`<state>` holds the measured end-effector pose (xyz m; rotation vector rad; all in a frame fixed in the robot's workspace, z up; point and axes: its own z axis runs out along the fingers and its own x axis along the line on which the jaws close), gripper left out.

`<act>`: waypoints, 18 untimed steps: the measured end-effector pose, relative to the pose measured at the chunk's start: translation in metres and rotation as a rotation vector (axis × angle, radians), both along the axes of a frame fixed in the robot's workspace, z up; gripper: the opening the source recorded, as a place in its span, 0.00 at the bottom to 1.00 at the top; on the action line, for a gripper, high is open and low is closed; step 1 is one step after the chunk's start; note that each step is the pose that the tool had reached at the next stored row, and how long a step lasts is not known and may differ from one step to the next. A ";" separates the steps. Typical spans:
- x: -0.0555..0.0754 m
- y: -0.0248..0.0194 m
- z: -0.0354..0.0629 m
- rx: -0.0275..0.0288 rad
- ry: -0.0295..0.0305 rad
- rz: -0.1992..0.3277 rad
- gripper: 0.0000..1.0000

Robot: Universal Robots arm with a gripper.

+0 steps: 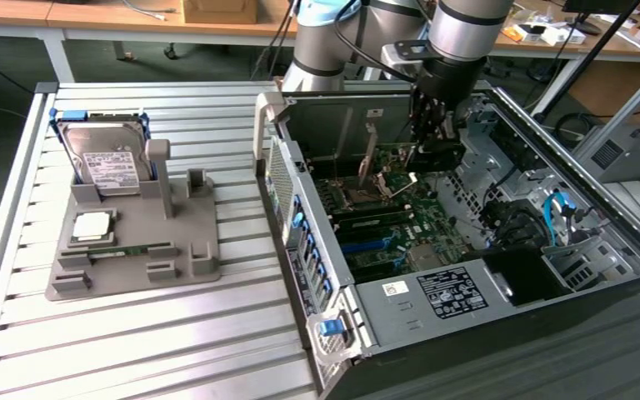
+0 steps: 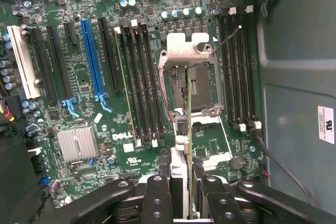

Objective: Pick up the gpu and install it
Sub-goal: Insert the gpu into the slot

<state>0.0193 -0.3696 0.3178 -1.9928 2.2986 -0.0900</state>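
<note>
Counter (image 1: 131, 350): carried the open case and a grey fixture, side by side.
Case (image 1: 409, 310): lay on its side, cover off, with the arm reaching in from above.
Fixture (image 1: 187, 225): held the hard drive (image 1: 109, 162) upright, well apart from the work.
Board (image 2: 105, 108): sat flat on the case floor, slots all exposed.
Gpu (image 2: 181, 156): hung inside the case, clear above the board, over the CPU socket (image 2: 198, 90) and between two banks of memory slots (image 2: 142, 82). Not yet seated.
Pincer (image 2: 184, 184): clenched on the gpu's upper edge, one finger per face.
Blue slot (image 2: 92, 61): looked like the target; sat well off to one side of the card.
Risk 1: lowering from here would likely land the card on the socket frame or memory latches, because the card was not over a card slot.
Risk 2: thin-edge grip, so any side load on contact could twist the card in the fingers and skew the connector.
Risk 3: silver bracket end could catch the case's rear wall if the approach ran crooked.
Heading: stood edge-on to the board, faces upright; fan side could not be told.
Long axis: ran parallel to the slots' length, so probably only a sideways shift was owed, no turn.
</note>
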 end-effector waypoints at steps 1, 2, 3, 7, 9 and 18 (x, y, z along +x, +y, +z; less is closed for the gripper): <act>0.000 0.0000 0.0000 0.0000 0.0000 0.009 0.27; 0.000 0.0000 0.0000 0.0000 0.0000 0.015 0.27; 0.000 0.0000 0.0000 0.0000 0.0000 0.021 0.27; 0.000 0.0000 0.0000 0.0001 0.0000 0.046 0.27; 0.000 0.0000 0.0000 0.0000 0.0000 0.061 0.27; 0.000 0.0000 0.0000 0.0000 0.0000 0.109 0.27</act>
